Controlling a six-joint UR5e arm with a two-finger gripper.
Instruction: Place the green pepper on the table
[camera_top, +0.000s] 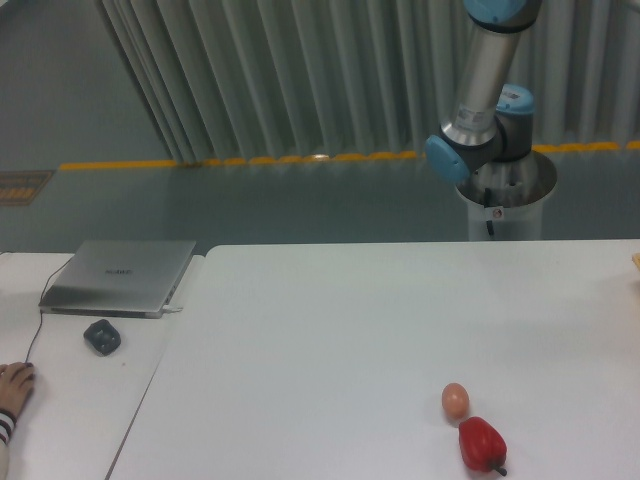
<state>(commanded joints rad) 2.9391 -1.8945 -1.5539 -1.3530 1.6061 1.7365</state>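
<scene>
The green pepper is out of view. The large white table (330, 340) fills the lower part of the camera view. Behind its far right edge only the arm's lower links (480, 110) and base show, and the arm leaves the frame at the top right. The gripper itself is outside the frame.
A red pepper (481, 444) with a dark stem lies near the table's front right, with a small tan egg (455, 400) just behind it. On the narrower desk at left sit a closed laptop (120, 276) and a dark mouse (102, 336). A person's hand (14, 385) rests at the far left.
</scene>
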